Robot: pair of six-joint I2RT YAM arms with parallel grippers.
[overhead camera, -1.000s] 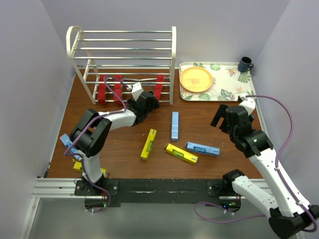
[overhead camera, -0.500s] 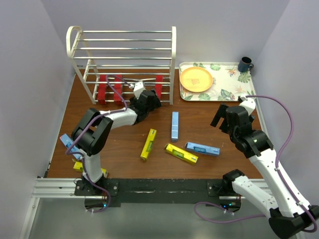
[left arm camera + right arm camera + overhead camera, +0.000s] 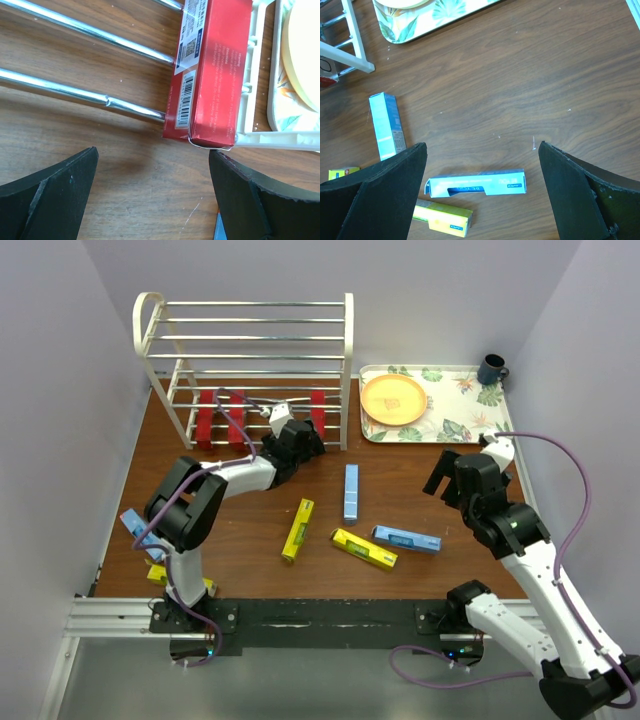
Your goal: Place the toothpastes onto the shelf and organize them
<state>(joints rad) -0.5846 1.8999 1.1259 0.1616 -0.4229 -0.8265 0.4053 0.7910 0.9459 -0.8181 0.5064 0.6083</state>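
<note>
— Where is the left gripper [image 3: 152,152]?
— Low at the front of the shelf [image 3: 250,338], jaws spread wide, nothing between them. Just ahead, a red carton [image 3: 220,75] lies across the bottom bars [image 3: 75,92], close against the right end frame [image 3: 254,60], its near end jutting past the nearest bar.
— Why crosswise?
— My guess: laid that way it spans several bars, so it cannot slip through the gaps.
— And the other reds?
— From above, a second red [image 3: 237,418] and a third red [image 3: 205,420] lie on the same tier, further left, parallel to the first. One colour to a tier looks like the plan.
— The right gripper [image 3: 482,145]?
— Open too and empty, hanging above the table [image 3: 530,75] in front of the tray [image 3: 440,428]. It is well apart from the left arm [image 3: 235,475], probably to keep out of its way. It looks down on a blue carton [image 3: 475,182], with a second blue [image 3: 387,127] and a yellow carton [image 3: 442,217] nearby.
— What remains?
— Six on the table, I reckon: those three, another yellow [image 3: 297,529] mid-table, plus a third blue [image 3: 132,525] and a last yellow [image 3: 157,575] tucked by the left arm's base, partly hidden.
— Next?
— Either arm needs a flat carton pinched across its narrow width. The blue carton under the right gripper looks easiest.
</note>
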